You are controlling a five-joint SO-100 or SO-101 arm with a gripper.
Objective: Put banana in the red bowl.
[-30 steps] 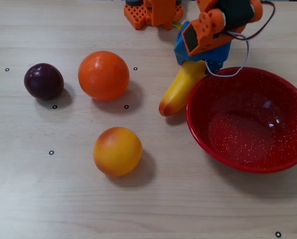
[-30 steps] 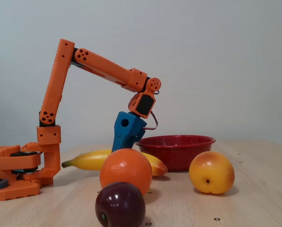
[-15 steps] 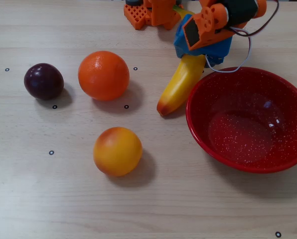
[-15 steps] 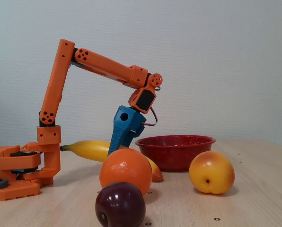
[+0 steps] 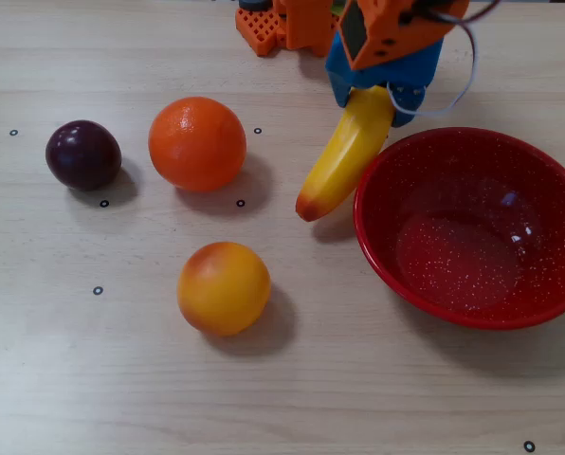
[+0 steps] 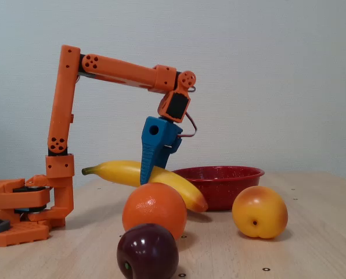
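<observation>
Banana (image 6: 144, 177) clamped in blue gripper (image 6: 150, 174), lifted off pale wooden table (image 5: 93, 379), plain grey-white wall (image 6: 277, 70) behind

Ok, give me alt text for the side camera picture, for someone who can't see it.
An orange robot arm's blue tool grips a banana and holds it tilted above the table, its lower tip near a red bowl. In front sit an orange, a dark plum and a yellow-orange peach on the pale wooden table.

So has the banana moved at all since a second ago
Yes. In the fixed view the banana, clamped in the end effector, has risen off the table, its stem end now level with the red bowl rim.
</observation>
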